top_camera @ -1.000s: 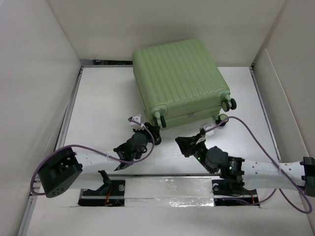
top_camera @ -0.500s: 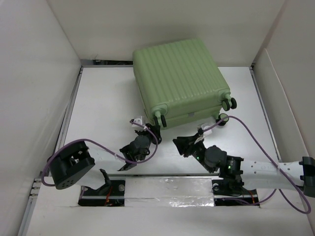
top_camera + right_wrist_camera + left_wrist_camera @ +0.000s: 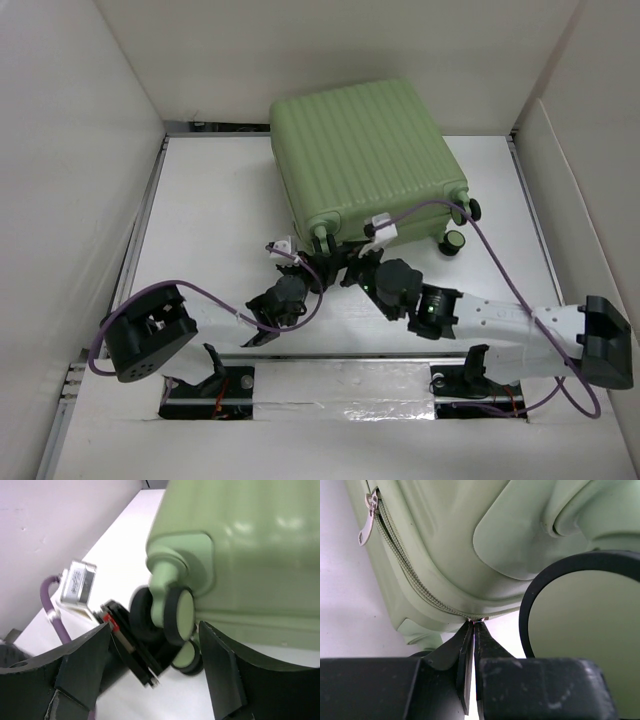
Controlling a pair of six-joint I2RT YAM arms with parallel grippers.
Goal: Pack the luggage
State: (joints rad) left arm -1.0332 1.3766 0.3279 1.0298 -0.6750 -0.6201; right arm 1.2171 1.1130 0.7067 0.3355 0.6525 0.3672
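While the luggage (image 3: 365,160) lies closed, left jaws clamped at its zipper (image 3: 405,575) (perhaps nipping it), right jaws wide

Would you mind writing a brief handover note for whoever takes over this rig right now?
Left gripper: shut, tips pressed to the zipper seam at the near-left corner of the luggage; whether it pinches anything is unclear.
Right gripper: open, holding nothing, beside the caster wheel at that corner.
Luggage: lying flat at the far middle of the table, shell halves together.
Done: lid down; the zipper stretch in view still looks open.
Left: run the zip closed all round; contents are hidden.
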